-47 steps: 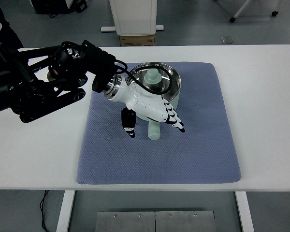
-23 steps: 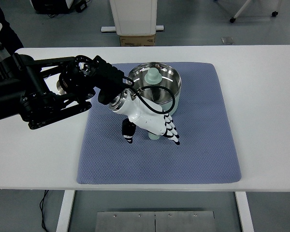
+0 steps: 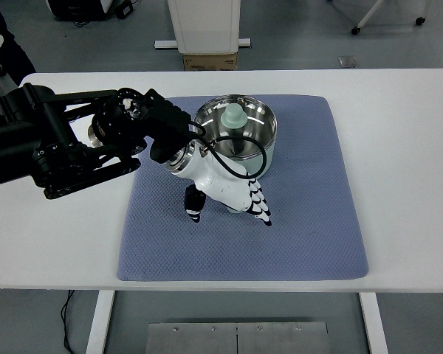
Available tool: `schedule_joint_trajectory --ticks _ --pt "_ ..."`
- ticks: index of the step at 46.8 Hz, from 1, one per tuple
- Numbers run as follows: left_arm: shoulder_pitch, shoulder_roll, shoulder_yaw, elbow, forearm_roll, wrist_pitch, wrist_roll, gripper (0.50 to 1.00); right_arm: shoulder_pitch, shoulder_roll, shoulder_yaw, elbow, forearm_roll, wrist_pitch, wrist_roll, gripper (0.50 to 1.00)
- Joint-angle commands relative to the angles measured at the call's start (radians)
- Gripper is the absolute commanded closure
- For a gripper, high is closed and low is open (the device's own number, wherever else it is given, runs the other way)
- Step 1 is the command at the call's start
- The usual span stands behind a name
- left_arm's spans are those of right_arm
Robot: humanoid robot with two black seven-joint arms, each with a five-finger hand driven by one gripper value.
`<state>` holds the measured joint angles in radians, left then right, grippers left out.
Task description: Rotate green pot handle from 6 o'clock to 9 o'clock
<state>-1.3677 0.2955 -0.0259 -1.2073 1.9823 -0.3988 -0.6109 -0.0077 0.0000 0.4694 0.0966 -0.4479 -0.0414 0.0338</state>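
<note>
Left hand (image 3: 225, 193) curled over the pot handle (image 3: 235, 209), steel pot (image 3: 236, 131) behind, on blue mat (image 3: 303, 214).

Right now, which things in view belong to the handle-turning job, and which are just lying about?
Part of the job:
- pot
- pot handle, mostly hidden under the hand
- left hand, lying over the handle
- blue mat under the pot

Just lying about:
- cardboard box on the floor beyond the table
</note>
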Motion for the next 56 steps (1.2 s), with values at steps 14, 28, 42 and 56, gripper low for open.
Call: schedule_joint_trajectory --ticks 14,28,42,56 --pt "-0.041 -0.015 0.047 0.003 0.001 -0.002 0.000 0.500 0.000 0.000 0.000 0.000 0.000 0.000 0.000 0.500" --pt "-0.037 -0.015 0.057 0.002 0.001 -0.002 0.000 0.500 0.000 0.000 0.000 0.000 0.000 0.000 0.000 0.500" --pt "-0.037 -0.010 0.058 -0.002 0.001 -0.002 0.000 0.500 0.000 0.000 0.000 0.000 0.000 0.000 0.000 0.500" --pt "-0.064 0.004 0.058 -0.009 0.003 -0.035 0.000 0.500 0.000 0.000 0.000 0.000 0.000 0.000 0.000 0.500"
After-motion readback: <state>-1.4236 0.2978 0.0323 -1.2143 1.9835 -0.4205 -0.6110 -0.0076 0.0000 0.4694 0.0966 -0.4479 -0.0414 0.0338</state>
